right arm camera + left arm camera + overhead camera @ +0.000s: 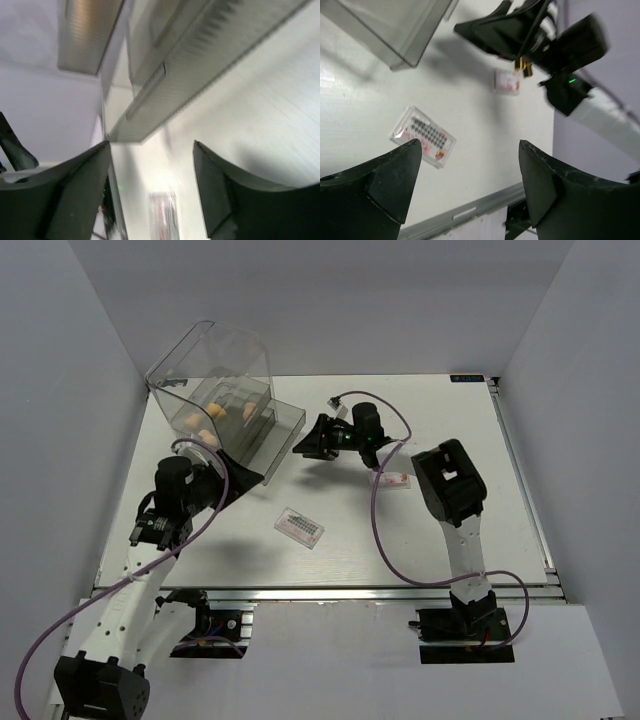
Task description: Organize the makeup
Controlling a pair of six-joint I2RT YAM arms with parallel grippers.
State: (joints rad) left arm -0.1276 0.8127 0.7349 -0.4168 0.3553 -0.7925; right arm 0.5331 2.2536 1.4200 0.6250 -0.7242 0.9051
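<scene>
mid-sort, between picks. right gripper (150,146) spread wide, empty, just off front of large clear plastic drawer box (285,422). left gripper (469,144) wide, empty; flat clear rectangular palette (422,136) ahead on table. next, likely: lower, straddle palette, close.

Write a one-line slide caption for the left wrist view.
Open left tool faces a clear palette lying on the table; a second palette lies near the right arm.
</scene>
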